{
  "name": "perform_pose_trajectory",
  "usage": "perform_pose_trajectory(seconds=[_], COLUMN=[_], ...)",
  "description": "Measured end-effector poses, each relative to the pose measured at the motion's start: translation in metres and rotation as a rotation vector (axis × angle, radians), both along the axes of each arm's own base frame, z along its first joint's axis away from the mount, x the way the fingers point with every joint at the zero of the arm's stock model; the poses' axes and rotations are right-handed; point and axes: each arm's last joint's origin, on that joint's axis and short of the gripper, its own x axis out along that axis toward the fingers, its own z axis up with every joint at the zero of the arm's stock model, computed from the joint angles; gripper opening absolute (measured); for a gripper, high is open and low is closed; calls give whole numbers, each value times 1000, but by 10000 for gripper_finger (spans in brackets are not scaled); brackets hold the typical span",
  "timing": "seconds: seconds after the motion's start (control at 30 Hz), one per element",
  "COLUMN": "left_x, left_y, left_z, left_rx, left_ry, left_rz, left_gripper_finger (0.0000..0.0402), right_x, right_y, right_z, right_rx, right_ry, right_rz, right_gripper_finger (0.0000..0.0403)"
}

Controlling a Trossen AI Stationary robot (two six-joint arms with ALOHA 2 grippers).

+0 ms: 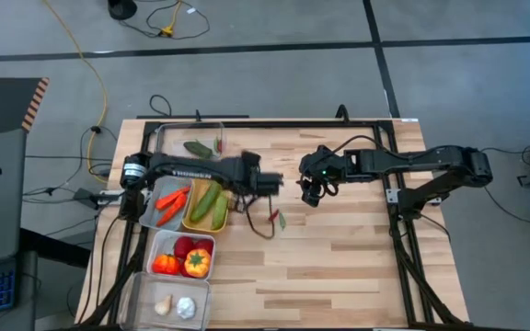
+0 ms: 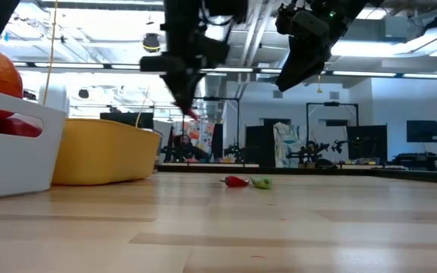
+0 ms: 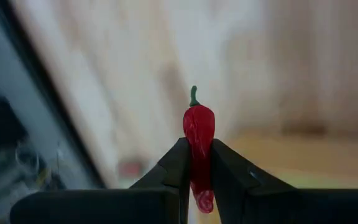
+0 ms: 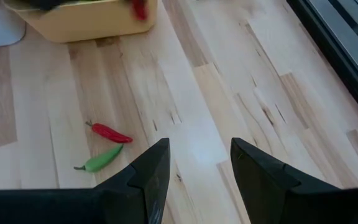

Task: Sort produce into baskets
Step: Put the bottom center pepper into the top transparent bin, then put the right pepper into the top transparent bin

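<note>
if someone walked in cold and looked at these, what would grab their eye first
Probably the tiny red chilli pinched upright in the left gripper, raised above the table next to the yellow basket that holds the cucumbers. Next, the red and green chillies lying loose on bare wood near the table's middle, with the open right gripper hovering above them.

White lettering is showing along the upper link of the left arm (image 1: pixel 180 169) in the high view; it is reading "TROSSEN", though only just legibly. Nothing else is reading as text, label, number or sign in the low view or either wrist view.
</note>
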Motion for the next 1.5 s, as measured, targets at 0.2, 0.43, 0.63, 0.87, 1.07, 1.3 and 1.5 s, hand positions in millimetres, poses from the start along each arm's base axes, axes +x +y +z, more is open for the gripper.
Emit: perform_pose_trajectory(seconds=[0.2,0.43,0.63,0.87,1.07,1.3,1.5], left_x=[-29,-61,-91,-108,-108,-105,-104], left_y=[56,125,173,194,195,197,197], left_z=[12,22,23,22,22,21,21], left_rx=[3,-10,-29,-87,-89,-88,-84], left_ry=[118,117,148,133,132,95,80], left_rz=[188,406,564,656,654,655,656], left_gripper_finger=[39,39,40,89,157,180,179], right_x=[0,0,0,0,0,9,29], right_y=[0,0,0,0,1,8,31], right_z=[0,0,0,0,0,-11,-43], right_rx=[0,0,0,0,68,224,257], right_ry=[0,1,1,-1,-27,-46,42], right_rz=[0,0,0,0,-71,-227,-201], right_gripper_finger=[195,195,195,195,195,195,195])
